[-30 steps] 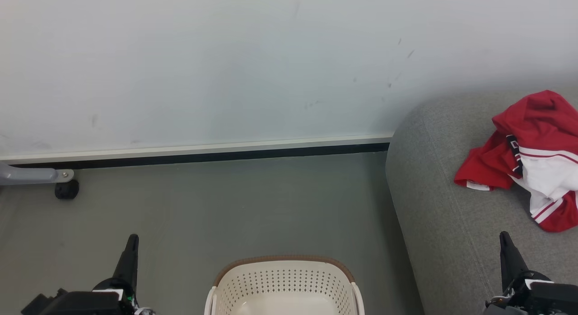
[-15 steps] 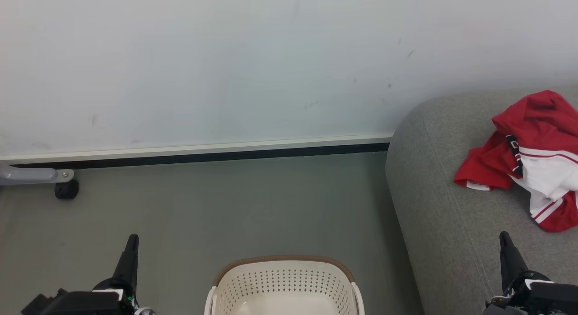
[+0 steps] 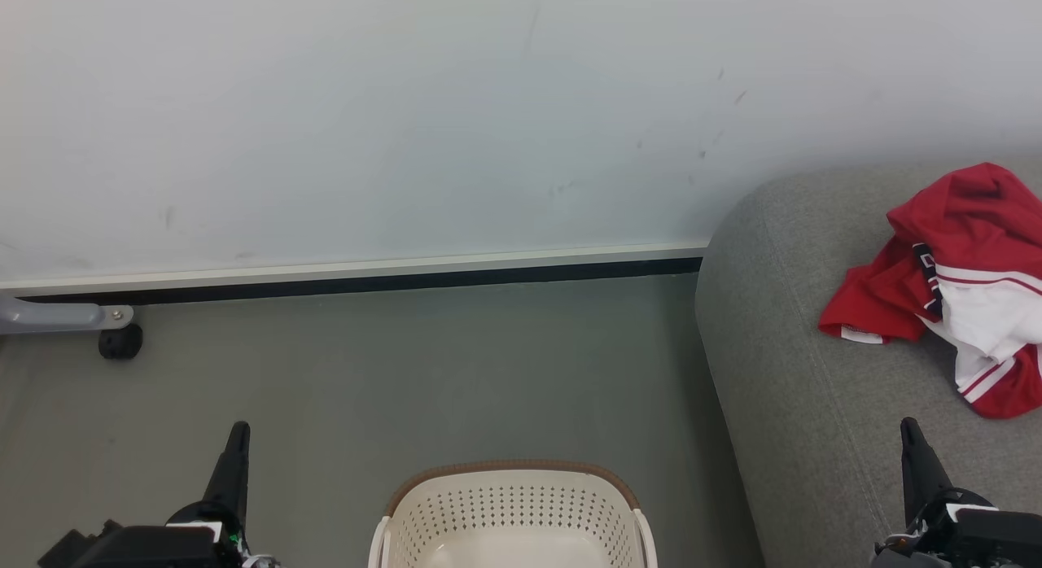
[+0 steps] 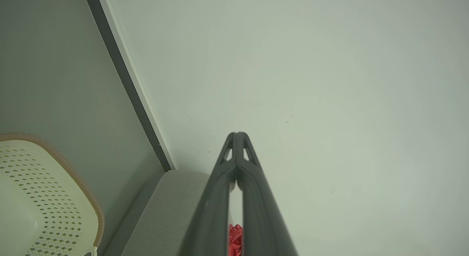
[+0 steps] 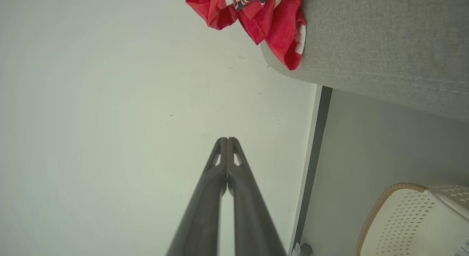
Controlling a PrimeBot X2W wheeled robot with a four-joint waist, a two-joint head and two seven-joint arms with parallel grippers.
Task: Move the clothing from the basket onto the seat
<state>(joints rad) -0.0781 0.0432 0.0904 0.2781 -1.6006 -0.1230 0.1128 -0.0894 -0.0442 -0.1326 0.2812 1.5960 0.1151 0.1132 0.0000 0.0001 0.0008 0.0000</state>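
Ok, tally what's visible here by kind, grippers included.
clothing heap: 1
basket: 1
sofa: 1
grippers: 2 (left gripper, right gripper, both shut)
wheeled leg: 1
Total: 6

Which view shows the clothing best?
Head view: the clothing lies bunched on the seat, cut at the right edge. Right wrist view catches part at its top edge; left wrist view, a red scrap at the bottom.
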